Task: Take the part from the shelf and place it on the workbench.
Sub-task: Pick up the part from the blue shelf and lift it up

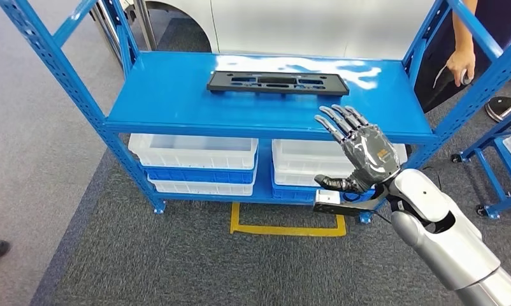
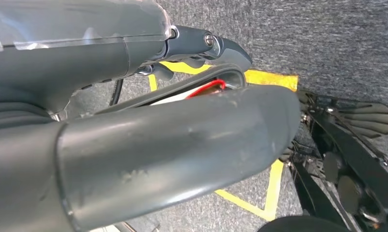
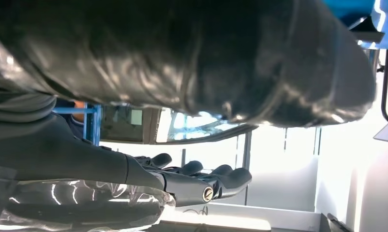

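A long, flat black part point(image 1: 278, 83) with several slots cut through it lies on the top board of a blue shelf point(image 1: 176, 105), towards the back and a little right of the middle, with nothing touching it. The robot's right hand point(image 1: 360, 150) is raised in front of the shelf's front edge, to the right of the part and nearer the robot; its fingers point(image 1: 339, 121) are stretched out and slightly apart, pointing up and towards the shelf, its thumb sticks out to the side, and it holds nothing. In the right wrist view the dark fingers point(image 3: 216, 175) likewise lie straight, side by side, with nothing in them. The left hand point(image 2: 172, 140) appears in the left wrist view above grey carpet and a yellow floor marking point(image 2: 272, 79); its thick grey thumb takes up much of the frame, and that hand is spread open. Under the top board, white and blue bins point(image 1: 195, 162) are stacked on the lower level. At the far right end of the shelf stands a person whose hand point(image 1: 462, 64) holds a small object.
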### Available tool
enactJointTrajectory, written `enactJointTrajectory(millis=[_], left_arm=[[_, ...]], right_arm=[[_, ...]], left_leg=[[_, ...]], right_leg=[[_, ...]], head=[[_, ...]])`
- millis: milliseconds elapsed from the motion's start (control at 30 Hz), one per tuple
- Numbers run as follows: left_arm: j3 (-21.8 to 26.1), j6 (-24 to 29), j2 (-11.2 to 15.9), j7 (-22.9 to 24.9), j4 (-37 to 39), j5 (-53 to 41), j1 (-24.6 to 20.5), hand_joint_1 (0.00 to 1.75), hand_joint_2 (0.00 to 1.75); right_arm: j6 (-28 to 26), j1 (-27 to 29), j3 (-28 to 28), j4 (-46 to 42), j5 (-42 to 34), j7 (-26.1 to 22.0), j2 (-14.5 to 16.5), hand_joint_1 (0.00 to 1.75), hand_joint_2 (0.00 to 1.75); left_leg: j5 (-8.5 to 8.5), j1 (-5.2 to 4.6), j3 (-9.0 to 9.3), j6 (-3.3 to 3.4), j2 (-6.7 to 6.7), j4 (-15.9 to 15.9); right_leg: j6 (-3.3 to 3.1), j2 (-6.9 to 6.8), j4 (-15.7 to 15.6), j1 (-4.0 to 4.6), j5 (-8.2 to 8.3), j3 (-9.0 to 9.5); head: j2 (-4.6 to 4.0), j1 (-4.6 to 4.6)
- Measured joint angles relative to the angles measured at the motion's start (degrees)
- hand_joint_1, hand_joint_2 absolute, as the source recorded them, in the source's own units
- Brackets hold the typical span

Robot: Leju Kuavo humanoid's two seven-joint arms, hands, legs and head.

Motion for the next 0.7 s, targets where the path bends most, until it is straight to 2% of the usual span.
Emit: enactJointTrajectory(millis=[33, 100, 133, 167, 200, 233, 267, 300, 333, 433, 500, 533, 600, 633, 667, 700], left_arm=[[-0.01, 0.0, -0.02, 0.01, 0.0, 0.0, -0.04, 0.0, 0.0], [-0.01, 0.0, -0.05, 0.01, 0.0, 0.02, -0.14, 0.0, 0.0], [-0.01, 0.0, -0.05, 0.01, 0.0, 0.04, -0.15, 0.0, 0.0], [-0.02, 0.0, -0.07, 0.01, 0.0, 0.08, -0.14, 0.0, 0.0], [-0.02, 0.0, -0.09, 0.01, 0.0, 0.13, -0.14, 0.0, 0.0], [-0.03, 0.0, -0.11, 0.01, 0.0, 0.19, -0.13, 0.0, 0.0], [-0.03, 0.0, -0.13, 0.01, 0.01, 0.27, -0.12, 0.0, 0.0], [-0.03, 0.0, -0.15, 0.01, 0.02, 0.34, -0.16, 0.0, 0.0], [-0.03, 0.0, -0.16, 0.01, 0.03, 0.4, -0.2, 0.0, 0.0], [-0.05, 0.0, -0.18, 0.04, 0.07, 0.45, -0.19, 0.0, 0.0], [-0.05, 0.0, -0.18, 0.05, 0.09, 0.46, -0.19, 0.0, 0.0], [-0.05, 0.0, -0.18, 0.05, 0.09, 0.48, -0.23, 0.0, 0.0], [-0.05, 0.0, -0.2, 0.05, 0.09, 0.53, -0.22, 0.0, 0.0], [-0.05, 0.0, -0.2, 0.05, 0.09, 0.56, -0.19, 0.0, 0.0], [-0.05, 0.0, -0.2, 0.05, 0.09, 0.59, -0.13, 0.0, 0.0], [-0.05, 0.0, -0.2, 0.05, 0.09, 0.61, -0.08, 0.0, 0.0]], right_arm=[[-0.05, 0.06, -0.01, 0.04, -0.01, 0.02, -0.1, 0.0, 0.0], [-0.1, 0.41, 0.02, 0.21, -0.02, 0.04, -0.26, 0.0, 0.0], [-0.11, 0.69, 0.04, 0.33, -0.02, 0.05, -0.31, 0.0, 0.0], [-0.13, 0.93, 0.06, 0.44, -0.02, 0.04, -0.32, 0.0, 0.0], [-0.13, 1.07, 0.07, 0.52, -0.02, 0.04, -0.33, 0.0, 0.0], [-0.14, 1.14, 0.07, 0.56, -0.03, 0.04, -0.35, 0.0, 0.0], [-0.14, 1.17, 0.08, 0.63, -0.03, 0.03, -0.38, 0.0, 0.0], [-0.15, 1.18, 0.11, 0.69, -0.04, 0.02, -0.43, 0.0, 0.0], [-0.16, 1.26, 0.17, 0.76, -0.05, 0.01, -0.48, 0.0, 0.0], [-0.23, 1.46, 0.28, 0.89, -0.06, -0.01, -0.61, 0.0, 0.0], [-0.28, 1.42, 0.28, 0.88, -0.06, -0.01, -0.63, 0.0, 0.0], [-0.3, 1.42, 0.28, 0.88, -0.06, -0.02, -0.63, 0.0, 0.0], [-0.32, 1.54, 0.32, 0.9, -0.06, -0.11, -0.63, 0.0, 0.0], [-0.33, 1.66, 0.36, 0.91, -0.07, -0.18, -0.63, 0.0, 0.0], [-0.35, 1.8, 0.39, 0.91, -0.07, -0.23, -0.64, 0.0, 0.0], [-0.37, 1.9, 0.41, 0.92, -0.08, -0.3, -0.64, 0.0, 0.0]], left_leg=[[0.12, 0.12, 0.24, 0.21, 0.0, -0.29], [-0.01, 0.12, 0.35, 0.42, -0.11, -0.33], [-0.17, 0.12, 0.46, 0.42, -0.23, -0.27], [-0.41, 0.14, 0.65, 0.34, -0.38, -0.19], [-0.73, 0.17, 0.97, 0.18, -0.54, -0.08], [-1.16, 0.21, 1.37, -0.07, -0.71, 0.08], [-1.62, 0.23, 1.55, -0.39, -0.86, 0.25], [-2.07, 0.19, 1.63, -0.77, -0.99, 0.6], [-2.37, 0.18, 1.51, -1.14, -1.1, 0.87], [-2.89, 0.25, 1.23, -2.13, -1.19, 1.1], [-3.99, 0.35, 0.59, -2.8, -0.7, 2.99], [-5.15, 0.42, -0.77, -3.12, -0.4, 5.72], [-7.67, 0.54, -5.22, -3.56, -0.03, 13.52], [-8.16, 0.58, -7.36, -3.66, 0.02, 16.65], [-7.51, 0.6, -8.64, -3.65, 0.05, 17.88], [-5.68, 0.6, -8.85, -3.55, 0.05, 16.87]], right_leg=[[0.05, 0.41, 2.73, -0.04, -1.32, -1.42], [0.16, 0.86, 10.1, -0.08, -3.99, -5.83], [0.24, 0.91, 12.66, -0.14, -4.25, -7.65], [0.3, 0.92, 13.3, -0.23, -3.32, -8.61], [0.33, 0.92, 11.74, -0.36, -1.31, -8.42], [0.33, 0.93, 8.47, -0.5, 1.38, -7.35], [0.29, 1.06, 5.24, -0.61, 3.34, -6.1], [0.19, 1.24, 2.39, -0.6, 4.47, -4.98], [0.01, 1.4, 0.8, -0.52, 4.75, -4.41], [-0.92, 1.56, 0.13, -0.25, 3.87, -4.26], [-1.59, 1.4, -0.32, -0.41, 3.57, -3.6], [-1.91, 1.26, -0.48, -0.47, 3.37, -3.17], [-2.36, 0.97, -0.54, -0.37, 2.8, -2.47], [-2.44, 0.89, -0.53, -0.32, 2.48, -2.12], [-2.46, 0.84, -0.52, -0.27, 2.14, -1.69], [-2.43, 0.83, -0.52, -0.24, 1.75, -1.15]], head=[[0.0, 0.01], [0.0, 0.01], [0.0, 0.01], [0.0, 0.01], [0.0, 0.01], [0.01, 0.01], [0.01, 0.02], [0.01, 0.01], [0.01, 0.0], [0.01, 0.0], [0.0, -0.02], [0.0, -0.03], [0.01, -0.04], [0.01, -0.04], [0.01, -0.04], [0.01, -0.04]])
